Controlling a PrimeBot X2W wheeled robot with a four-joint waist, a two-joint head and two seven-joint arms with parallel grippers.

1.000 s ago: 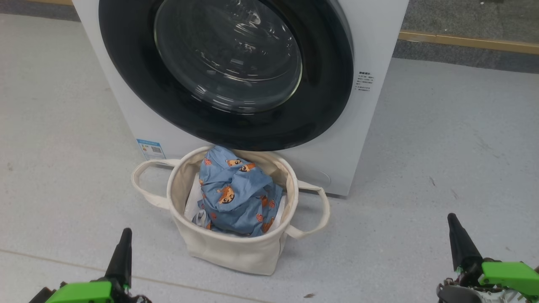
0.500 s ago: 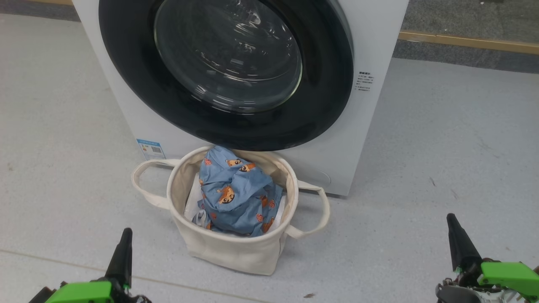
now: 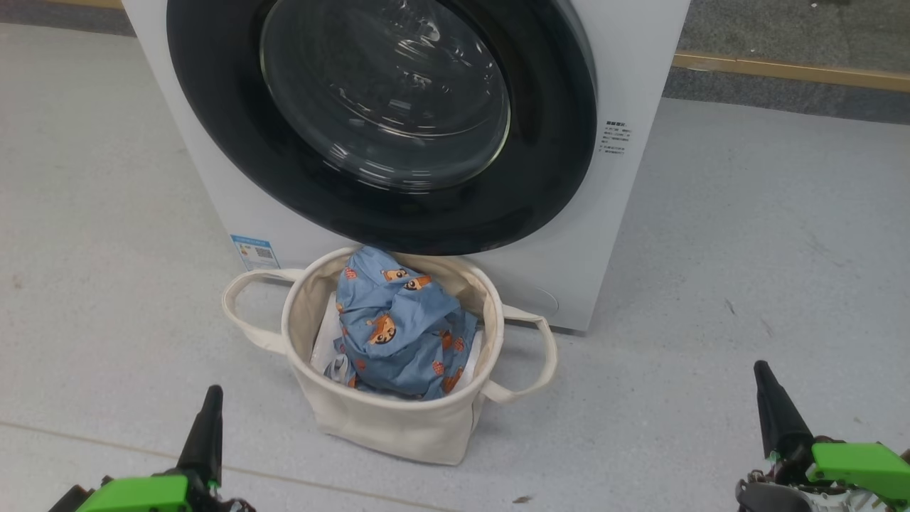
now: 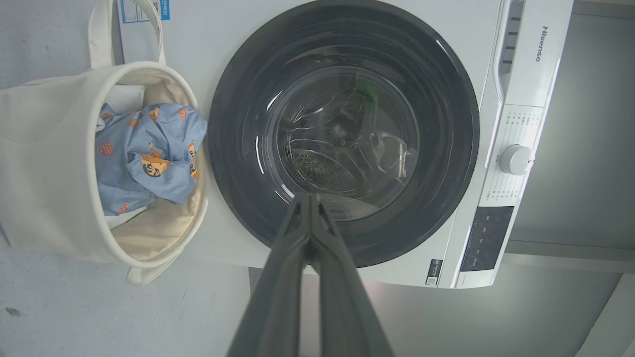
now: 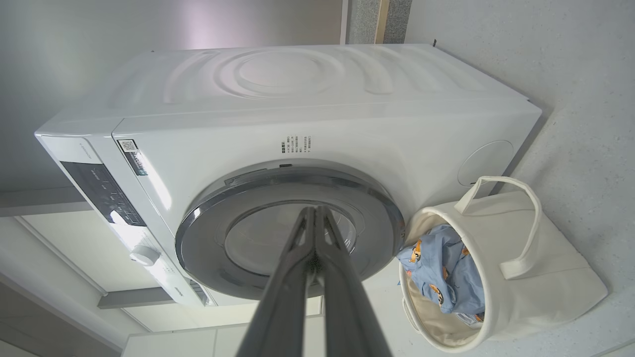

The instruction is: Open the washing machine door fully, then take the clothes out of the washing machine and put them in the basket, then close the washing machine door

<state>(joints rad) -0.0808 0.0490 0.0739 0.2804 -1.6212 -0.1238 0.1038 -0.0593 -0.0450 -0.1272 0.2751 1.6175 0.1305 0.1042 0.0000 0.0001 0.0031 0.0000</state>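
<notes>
Head view showed you the clothes [image 3: 398,327] bunched inside the basket [image 3: 391,427] at lower centre, below the washing machine door [image 3: 213,142], which sat flush against the washing machine [image 3: 640,57]. Left wrist view added the control knob [image 4: 515,159] at right. The left gripper [image 3: 212,398] and right gripper [image 3: 764,373] were pinched together, empty.

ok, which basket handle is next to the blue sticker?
The left handle: its loop lies just below the blue sticker on the machine. The right handle lies by the machine's plain white corner.
</notes>
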